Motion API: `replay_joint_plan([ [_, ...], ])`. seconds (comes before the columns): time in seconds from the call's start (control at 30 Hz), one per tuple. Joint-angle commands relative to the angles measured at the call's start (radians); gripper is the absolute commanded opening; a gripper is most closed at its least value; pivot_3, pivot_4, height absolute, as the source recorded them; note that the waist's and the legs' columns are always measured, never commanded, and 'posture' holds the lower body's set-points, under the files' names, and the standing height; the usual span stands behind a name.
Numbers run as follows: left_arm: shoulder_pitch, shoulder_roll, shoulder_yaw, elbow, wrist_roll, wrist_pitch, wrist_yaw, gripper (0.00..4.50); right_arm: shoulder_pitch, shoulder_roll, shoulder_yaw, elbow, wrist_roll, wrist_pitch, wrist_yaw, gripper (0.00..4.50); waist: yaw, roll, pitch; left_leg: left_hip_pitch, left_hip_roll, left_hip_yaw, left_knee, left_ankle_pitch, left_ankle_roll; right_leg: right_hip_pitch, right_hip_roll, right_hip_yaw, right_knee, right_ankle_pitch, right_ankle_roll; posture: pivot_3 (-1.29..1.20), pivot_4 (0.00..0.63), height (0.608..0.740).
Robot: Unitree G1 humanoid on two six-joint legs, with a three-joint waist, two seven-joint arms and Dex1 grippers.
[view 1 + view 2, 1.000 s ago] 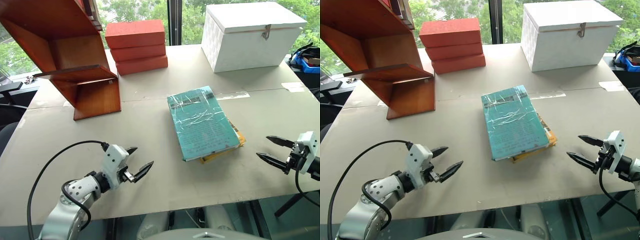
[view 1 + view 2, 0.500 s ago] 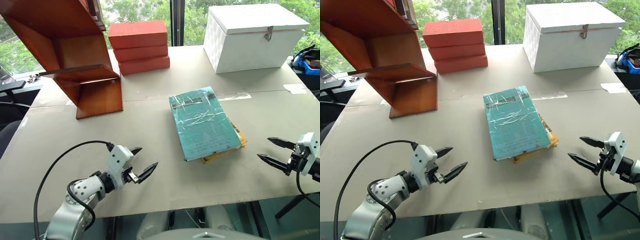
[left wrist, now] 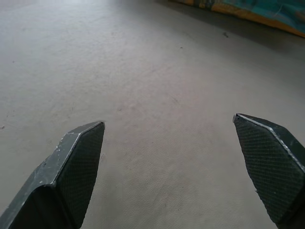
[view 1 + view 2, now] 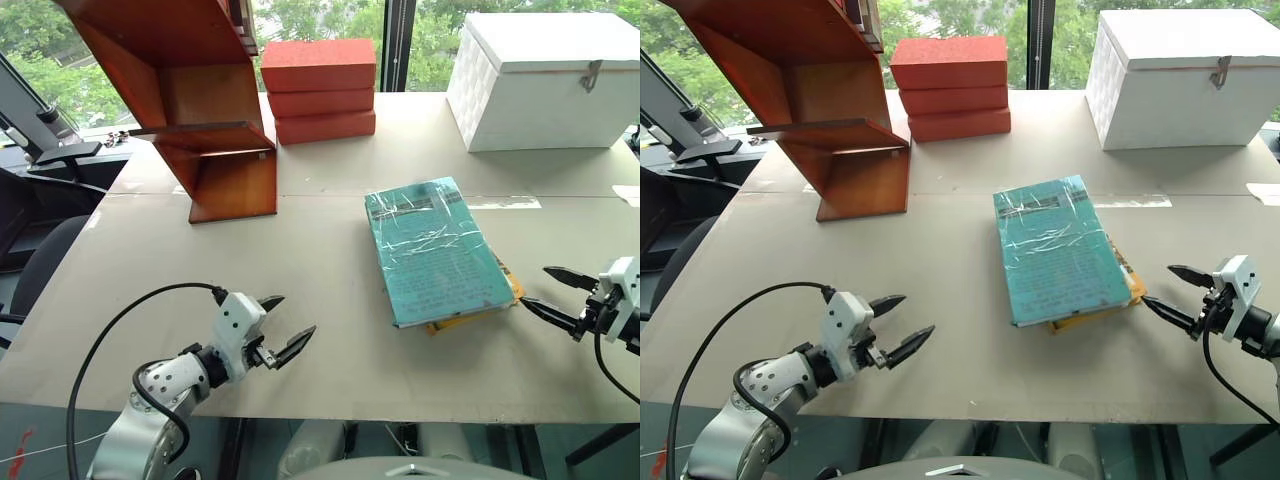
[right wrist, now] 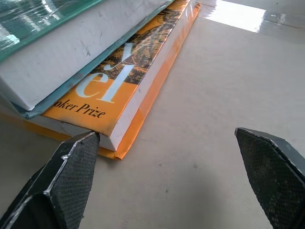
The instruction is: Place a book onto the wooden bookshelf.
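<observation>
Pale grey table (image 4: pixel 300 250) in front of tall windows with green trees beyond. Far left on it, the wooden bookshelf (image 4: pixel 200 110), reddish-brown, slanted panels over a flat shelf board. Just beside that, toward the windows, a stack of red-orange blocks (image 4: pixel 320 90), three high. Far right, a white box (image 4: pixel 545 85) with a metal latch on its lid. Near the middle, slightly right, the book (image 4: pixel 437 248): teal, wrapped in crinkled clear plastic, lying flat on top of a smaller yellow-orange book (image 5: pixel 138 81) whose edge pokes out along the right and near sides. Well apart from the shelf, not yet lifted. Left claw (image 4: pixel 278 335) hovering low over bare table at the near left, black fingers spread wide, nothing between them, pointing toward the stacked books but well short of them. Right claw (image 4: pixel 562 297) at the near right edge, fingers likewise spread wide and empty, tips aimed at the near right corner of the stack; lower fingertip (image 5: pixel 71 167) just beside the orange book's corner, contact impossible to tell.
</observation>
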Motion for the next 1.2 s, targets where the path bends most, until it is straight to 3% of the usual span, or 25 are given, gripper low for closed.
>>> replay_joint_plan([
  [0.03,-0.029,0.017,0.021,0.004,-0.006,-0.034,-0.024,4.45,-0.058,-0.015,-0.030,0.011,-0.030,-0.008,-0.086,4.50,-0.001,0.000,0.000,0.000,0.000,0.001,0.000,0.000,0.000,0.000,0.000,0.001,0.000,0.000,0.000,0.00,0.150,0.740],
  [0.27,-0.128,0.064,0.063,0.007,-0.105,0.008,-0.106,4.45,-0.160,-0.019,-0.010,0.006,-0.045,0.043,-0.137,4.50,-0.004,0.000,0.000,-0.001,0.001,0.005,0.000,0.000,0.000,-0.004,0.001,0.004,0.001,0.000,0.000,0.00,0.150,0.740],
  [0.37,-0.172,0.115,0.097,-0.006,-0.195,0.056,-0.181,4.50,-0.198,-0.017,-0.013,-0.003,-0.033,0.074,-0.145,3.13,-0.005,0.000,0.000,-0.001,0.002,0.005,-0.001,0.000,0.000,-0.005,0.002,0.004,0.000,0.000,0.000,0.00,0.150,0.740],
  [0.4,-0.188,0.131,0.105,0.000,-0.210,0.063,-0.199,4.50,-0.204,-0.024,-0.009,-0.002,-0.031,0.085,-0.133,2.93,-0.005,-0.001,0.000,-0.002,0.002,0.005,-0.001,0.000,0.000,-0.005,0.002,0.004,0.000,0.000,0.000,0.00,0.150,0.740],
  [0.5,-0.221,0.167,0.128,0.021,-0.244,0.074,-0.243,4.50,-0.231,-0.042,-0.008,0.019,-0.044,0.085,-0.119,1.44,-0.005,-0.001,0.000,-0.002,0.002,0.006,-0.001,0.000,0.000,-0.006,0.002,0.005,0.000,0.000,0.000,0.00,0.150,0.740],
  [0.6,-0.246,0.192,0.152,0.027,-0.294,0.090,-0.294,4.50,-0.289,-0.038,0.002,0.033,-0.047,0.096,-0.128,0.25,-0.008,0.000,0.001,-0.002,0.002,0.007,-0.002,0.000,0.001,-0.007,0.002,0.006,0.000,0.000,0.000,0.00,0.150,0.740],
  [0.63,-0.255,0.198,0.154,0.031,-0.300,0.091,-0.305,4.50,-0.302,-0.034,0.014,0.033,-0.053,0.096,-0.126,0.12,-0.009,0.000,0.001,-0.002,0.002,0.007,-0.002,0.000,0.001,-0.007,0.002,0.006,0.000,0.000,0.000,0.00,0.150,0.740],
  [0.9,-0.284,0.237,0.170,0.022,-0.347,0.122,-0.352,4.50,-0.256,-0.012,0.131,-0.136,-0.022,0.179,-0.031,0.12,-0.006,-0.001,0.001,-0.002,0.003,0.008,-0.005,0.000,0.000,-0.008,0.003,0.007,-0.001,0.000,0.000,0.00,0.150,0.740],
  [1.2,-0.297,0.238,0.167,0.001,-0.358,0.148,-0.336,4.50,-0.174,-0.016,0.149,-0.315,0.079,0.317,0.022,0.12,-0.007,-0.001,0.001,-0.002,0.003,0.008,-0.006,-0.001,0.001,-0.008,0.004,0.008,-0.002,0.000,0.000,0.00,0.150,0.740],
])
